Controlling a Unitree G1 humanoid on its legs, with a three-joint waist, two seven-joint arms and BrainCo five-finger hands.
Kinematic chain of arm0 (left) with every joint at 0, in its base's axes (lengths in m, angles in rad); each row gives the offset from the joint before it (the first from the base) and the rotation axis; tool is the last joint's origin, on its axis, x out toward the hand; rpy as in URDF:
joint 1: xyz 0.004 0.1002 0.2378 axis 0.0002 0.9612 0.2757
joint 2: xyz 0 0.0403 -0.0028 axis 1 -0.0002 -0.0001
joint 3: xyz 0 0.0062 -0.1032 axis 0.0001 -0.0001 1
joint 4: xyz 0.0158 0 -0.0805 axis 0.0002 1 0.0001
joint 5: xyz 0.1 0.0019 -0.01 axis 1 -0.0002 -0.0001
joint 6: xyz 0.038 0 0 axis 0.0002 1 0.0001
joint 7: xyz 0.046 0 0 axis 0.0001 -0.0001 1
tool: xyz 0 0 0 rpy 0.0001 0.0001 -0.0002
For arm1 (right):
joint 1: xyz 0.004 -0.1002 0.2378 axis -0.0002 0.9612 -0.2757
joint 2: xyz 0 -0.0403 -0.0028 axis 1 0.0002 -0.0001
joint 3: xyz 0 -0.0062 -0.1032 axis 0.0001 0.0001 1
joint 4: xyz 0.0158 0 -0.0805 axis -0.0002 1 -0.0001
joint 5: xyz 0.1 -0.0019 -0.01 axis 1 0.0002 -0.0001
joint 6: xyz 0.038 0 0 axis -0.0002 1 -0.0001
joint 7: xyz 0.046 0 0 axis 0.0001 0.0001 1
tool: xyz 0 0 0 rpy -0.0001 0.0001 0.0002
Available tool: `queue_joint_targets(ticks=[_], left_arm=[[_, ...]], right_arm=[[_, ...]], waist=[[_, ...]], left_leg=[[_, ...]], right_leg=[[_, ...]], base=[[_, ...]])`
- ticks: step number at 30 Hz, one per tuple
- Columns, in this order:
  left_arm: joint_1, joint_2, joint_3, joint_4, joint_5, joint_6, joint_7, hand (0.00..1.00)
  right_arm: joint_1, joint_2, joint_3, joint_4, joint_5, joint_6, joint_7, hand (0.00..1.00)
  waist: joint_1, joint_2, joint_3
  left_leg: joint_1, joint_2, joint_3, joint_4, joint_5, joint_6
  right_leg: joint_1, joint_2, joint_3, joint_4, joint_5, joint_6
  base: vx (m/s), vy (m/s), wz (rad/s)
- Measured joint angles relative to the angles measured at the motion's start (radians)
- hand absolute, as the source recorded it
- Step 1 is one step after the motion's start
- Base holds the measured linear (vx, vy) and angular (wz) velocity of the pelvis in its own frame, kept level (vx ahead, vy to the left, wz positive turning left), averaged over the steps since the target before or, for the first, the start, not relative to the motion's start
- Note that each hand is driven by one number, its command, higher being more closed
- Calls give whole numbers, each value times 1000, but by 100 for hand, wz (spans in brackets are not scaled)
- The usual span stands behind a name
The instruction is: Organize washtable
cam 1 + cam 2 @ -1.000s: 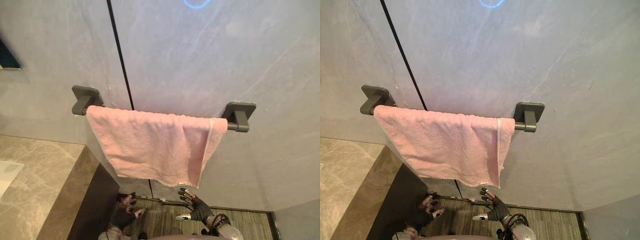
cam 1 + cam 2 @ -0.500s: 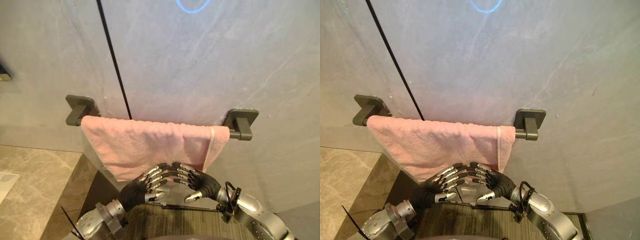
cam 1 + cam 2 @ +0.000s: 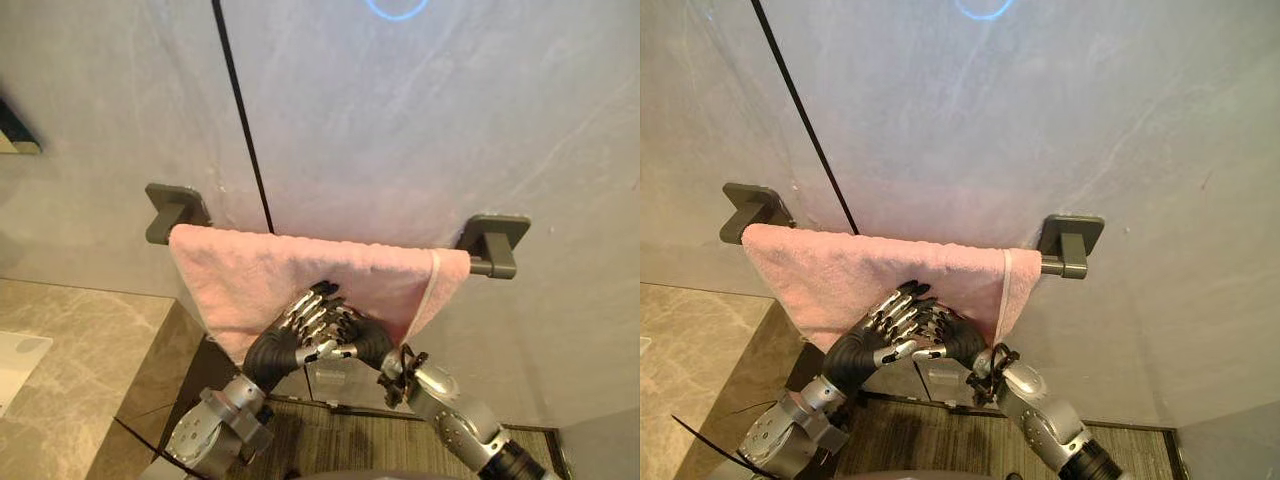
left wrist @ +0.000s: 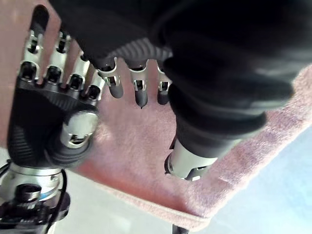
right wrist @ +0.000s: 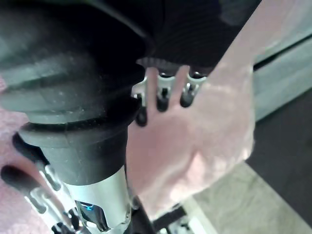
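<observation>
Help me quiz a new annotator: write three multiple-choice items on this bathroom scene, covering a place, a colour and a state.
1. Where is the towel? A. draped over the wall bar B. folded in a basket C. inside a sink
2. Its colour? A. white B. pink C. blue
3. The hands? A. fists B. fingers straight against the towel C. holding a cup

1 A: it hangs over the bar. 2 B: the cloth is pink. 3 B: the left hand and the right hand lie flat on its lower part.
</observation>
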State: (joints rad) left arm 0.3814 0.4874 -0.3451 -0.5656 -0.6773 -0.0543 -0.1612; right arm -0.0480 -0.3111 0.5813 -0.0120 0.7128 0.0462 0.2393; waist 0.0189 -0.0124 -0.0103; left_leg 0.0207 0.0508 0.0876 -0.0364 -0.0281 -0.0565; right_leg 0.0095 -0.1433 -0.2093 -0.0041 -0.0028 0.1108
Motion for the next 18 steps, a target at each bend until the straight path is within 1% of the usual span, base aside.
queue_joint_targets(ticks=[1,3,6,10,13,14,16,17,18], left_arm=[[1,-17,13,0,14,0,13,0],[8,-43,36,0,24,0,15,0],[21,-96,62,2,65,0,33,0],[23,-190,117,8,132,0,39,0],[24,-224,136,13,154,0,48,0],[28,-239,148,18,165,0,53,0],[32,-253,165,30,175,0,55,0],[36,-260,173,31,180,0,54,0],[39,-268,186,31,181,0,53,0]], right_arm=[[0,10,0,0,0,0,-5,0],[-3,23,0,5,0,0,-19,0],[-3,42,-11,38,-6,4,-21,0],[24,48,-70,30,-18,13,-15,0],[47,56,-94,20,-29,22,-14,0],[56,62,-107,19,-50,25,-10,0],[81,71,-137,11,-57,31,3,0],[102,71,-161,-6,-60,42,7,0],[128,71,-190,-17,-82,44,19,0]], waist=[[0,0,0],[0,0,0],[-2,0,0],[0,-1,0],[0,-2,1],[-2,-2,1],[0,-4,1],[1,-5,2],[0,-5,2]], left_leg=[[-3,0,-3,0,0,0],[-9,0,-4,0,0,0],[-22,0,-5,-1,4,0],[-41,0,-7,-19,21,1],[-41,0,-8,-28,26,0],[-41,0,-8,-29,26,0],[-41,0,-7,-29,26,0],[-41,0,-7,-29,26,0],[-39,0,-7,-28,26,0]], right_leg=[[-1,0,-3,0,0,0],[-7,0,-4,0,0,0],[-19,0,-3,0,-1,-1],[-46,1,-5,2,0,-2],[-49,1,-6,2,1,-3],[-49,1,-6,2,1,-3],[-49,1,-5,2,1,-3],[-49,1,-5,3,1,-3],[-48,1,-5,3,1,-3]], base=[[-1,-7,9],[-6,-4,2],[-32,-10,0],[-13,-6,2],[0,0,0],[0,0,0],[0,0,0],[0,0,0],[0,0,0]])
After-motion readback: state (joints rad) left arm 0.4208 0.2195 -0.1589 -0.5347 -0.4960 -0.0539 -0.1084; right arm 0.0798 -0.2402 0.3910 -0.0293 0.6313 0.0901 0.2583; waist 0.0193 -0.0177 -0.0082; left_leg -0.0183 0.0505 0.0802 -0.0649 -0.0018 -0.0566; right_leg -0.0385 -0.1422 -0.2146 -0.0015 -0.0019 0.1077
